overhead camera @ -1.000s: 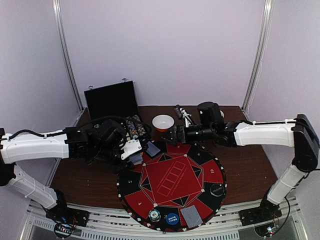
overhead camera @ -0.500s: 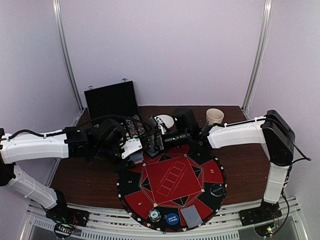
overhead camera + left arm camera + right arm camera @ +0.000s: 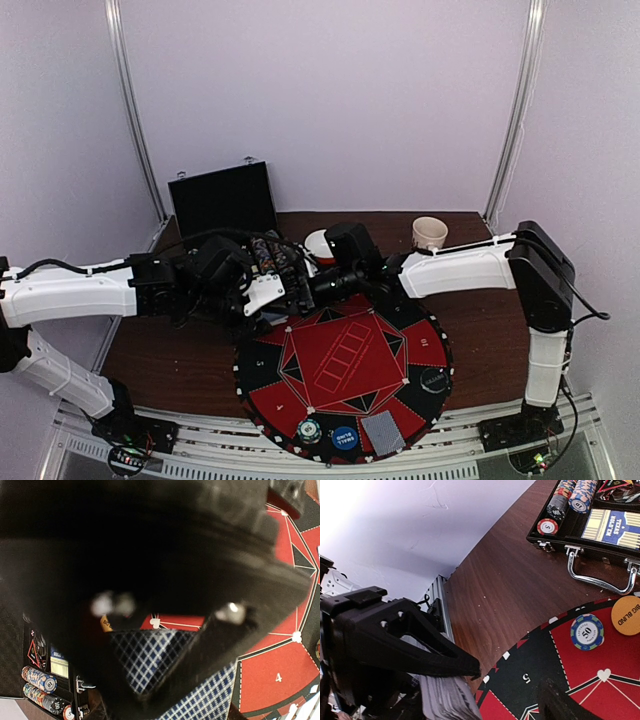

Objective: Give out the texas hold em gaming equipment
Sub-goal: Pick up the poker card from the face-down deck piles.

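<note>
My left gripper (image 3: 262, 303) is shut on a deck of playing cards (image 3: 150, 652) with blue-checked backs, held over the left rim of the round red-and-black mat (image 3: 345, 365). My right gripper (image 3: 300, 290) reaches across to it. Its black body blocks most of the left wrist view. In the right wrist view the right gripper (image 3: 512, 680) is open, and the deck's edge (image 3: 447, 700) lies under the left gripper's finger. A blue 50 chip (image 3: 587, 632) and an orange Big Blind disc (image 3: 626, 615) lie on the mat. More chips sit in the open case (image 3: 590, 510).
The black case lid (image 3: 225, 200) stands at the back left, with chip rows (image 3: 270, 252) in front. A white bowl (image 3: 318, 238) and a cup (image 3: 430, 232) stand behind. At the mat's near edge lie cards (image 3: 382, 432), a chip (image 3: 309, 432) and a blue disc (image 3: 343, 437).
My right arm has swung left from near the bowl to the deck in my left gripper. The left arm has stayed still.
</note>
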Action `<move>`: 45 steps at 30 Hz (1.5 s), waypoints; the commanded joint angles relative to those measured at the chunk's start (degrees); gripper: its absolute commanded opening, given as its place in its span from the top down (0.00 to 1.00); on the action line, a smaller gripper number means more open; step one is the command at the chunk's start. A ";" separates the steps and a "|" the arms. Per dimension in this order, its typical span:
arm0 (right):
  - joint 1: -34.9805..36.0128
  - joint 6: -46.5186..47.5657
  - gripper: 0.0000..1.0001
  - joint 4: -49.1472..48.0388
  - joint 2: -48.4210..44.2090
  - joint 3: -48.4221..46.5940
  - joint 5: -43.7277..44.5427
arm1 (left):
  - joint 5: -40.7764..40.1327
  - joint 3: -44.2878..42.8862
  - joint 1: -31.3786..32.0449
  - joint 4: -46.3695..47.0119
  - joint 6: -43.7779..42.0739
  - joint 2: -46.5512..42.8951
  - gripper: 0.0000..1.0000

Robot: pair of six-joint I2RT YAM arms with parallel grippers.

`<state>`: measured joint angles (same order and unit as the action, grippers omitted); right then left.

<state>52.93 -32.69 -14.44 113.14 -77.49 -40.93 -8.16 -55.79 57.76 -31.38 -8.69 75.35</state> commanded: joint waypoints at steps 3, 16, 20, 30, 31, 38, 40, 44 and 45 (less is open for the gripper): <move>-0.18 5.68 0.33 8.28 -2.96 -1.65 3.97 | -1.13 0.17 0.08 1.73 -0.28 -1.10 0.50; -0.16 10.45 0.62 15.82 -6.41 -2.79 6.87 | -1.47 0.74 0.09 1.54 0.36 -1.02 0.50; -0.18 11.40 0.75 17.65 -7.23 -3.24 7.49 | -1.49 1.02 0.08 1.50 0.62 -0.91 0.49; -0.11 16.34 1.00 28.50 -8.17 -7.13 11.50 | -2.79 1.91 0.00 1.32 2.18 -0.83 0.50; -0.18 16.52 1.00 29.10 -8.43 -7.30 12.22 | -2.98 2.06 -0.01 1.22 2.42 -0.76 0.50; -1.52 12.53 1.00 24.44 -15.39 -3.51 16.32 | -4.66 2.92 -1.87 1.42 6.01 -0.62 0.49; -2.61 7.18 1.00 17.25 -18.07 0.76 16.99 | -5.11 3.31 -2.34 1.73 7.37 -0.68 0.49; -4.00 -5.88 1.00 1.73 -21.58 10.67 21.69 | -6.13 4.27 -3.27 2.77 9.94 -0.75 0.49; -4.03 -9.11 1.00 -2.84 -21.40 12.63 24.82 | -6.38 4.51 -3.50 2.93 10.59 -0.69 0.49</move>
<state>49.76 -28.05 -0.32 92.71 -71.55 -24.27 -12.78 -52.21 55.24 -31.31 -1.87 75.29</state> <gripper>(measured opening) 0.019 0.515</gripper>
